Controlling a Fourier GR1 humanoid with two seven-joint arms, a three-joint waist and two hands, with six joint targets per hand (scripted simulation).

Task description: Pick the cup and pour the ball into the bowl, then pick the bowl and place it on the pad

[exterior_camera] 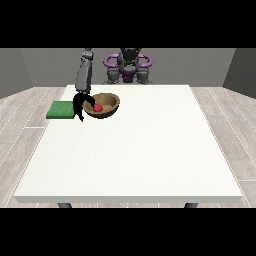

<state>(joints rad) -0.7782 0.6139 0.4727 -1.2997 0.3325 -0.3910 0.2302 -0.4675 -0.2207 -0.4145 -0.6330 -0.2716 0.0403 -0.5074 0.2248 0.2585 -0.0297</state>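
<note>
The bowl is sitting on the desk near its far corner at the view's left, and the red ball is already lying inside it, so the pouring step looks done and the carrying step is what remains. It is reading as a brown, wooden-looking bowl: stiff, likely light, with a thin rim and a rounded underside that could rock if it is nudged. The ball is free to roll, so the bowl will want to be kept level while moving.

The hand at the view's left is hanging just at the bowl's rim on the side nearest the pad, with a finger or thumb appearing to hook over the rim toward the ball while the rest is trailing down outside the wall. That looks like a pinch on the rim, which is the sensible place to take hold, though how fully it is closing is hard to judge. No cup is showing, and neither is the other hand.

The green pad is lying just beside the hand, flat and close to the desk's left edge. The trip is short, but the drop-off beyond the pad is leaving little margin for overshoot. Toward the camera and the view's right the white surface is offering plenty of room.
</note>
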